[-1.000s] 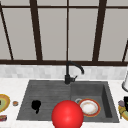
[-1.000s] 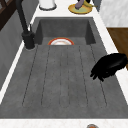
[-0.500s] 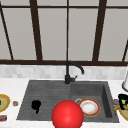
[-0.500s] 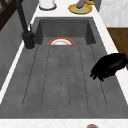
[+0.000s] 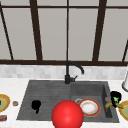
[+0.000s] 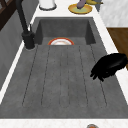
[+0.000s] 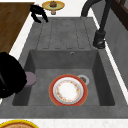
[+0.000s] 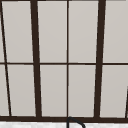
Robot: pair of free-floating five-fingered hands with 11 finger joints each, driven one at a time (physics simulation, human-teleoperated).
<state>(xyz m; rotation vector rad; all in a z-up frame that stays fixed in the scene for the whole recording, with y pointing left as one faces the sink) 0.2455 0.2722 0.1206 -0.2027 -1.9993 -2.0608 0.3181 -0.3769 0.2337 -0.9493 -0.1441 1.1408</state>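
My left hand [image 5: 36, 105] hovers over the grey draining board [image 5: 45, 96], holding nothing. It also shows near the board's front edge as my left hand [image 6: 110, 65], with relaxed fingers hanging down, and far off as my left hand [image 7: 38, 12]. My right hand [image 5: 115, 97] is at the basin's right rim, holding a mauve round thing [image 5: 108, 99] and a banana [image 5: 110, 105]. Close up, my right hand [image 7: 10, 77] holds the mauve thing [image 7: 30, 78]. A white plate with a red rim [image 5: 89, 107] lies in the basin.
A big red ball [image 5: 67, 115] shows at the sink's front edge. The black tap [image 5: 68, 73] stands behind the sink. Yellow plates sit on the counter at the left [image 5: 4, 102] and at the right [image 5: 124, 110]. A white jar [image 6: 47, 3] is at the far corner.
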